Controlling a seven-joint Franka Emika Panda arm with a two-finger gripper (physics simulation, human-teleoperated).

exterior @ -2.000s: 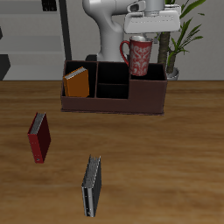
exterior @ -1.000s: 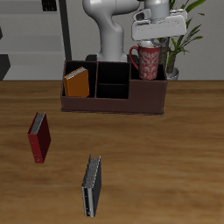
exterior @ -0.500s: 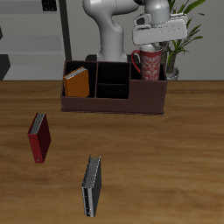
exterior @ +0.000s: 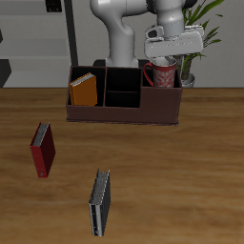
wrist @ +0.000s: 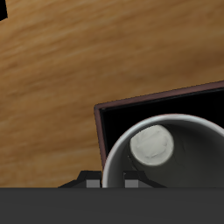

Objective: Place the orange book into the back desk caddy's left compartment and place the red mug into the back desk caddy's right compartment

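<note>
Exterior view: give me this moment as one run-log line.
orange book: in left compartment | red mug: partly lowered into right compartment | gripper: above mug rim, grip state unclear | phase: mug placement

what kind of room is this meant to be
Probably a simulated study or home office: a wooden table carries a desk caddy, loose books such as the dark red book, and a potted plant stands behind.
</note>
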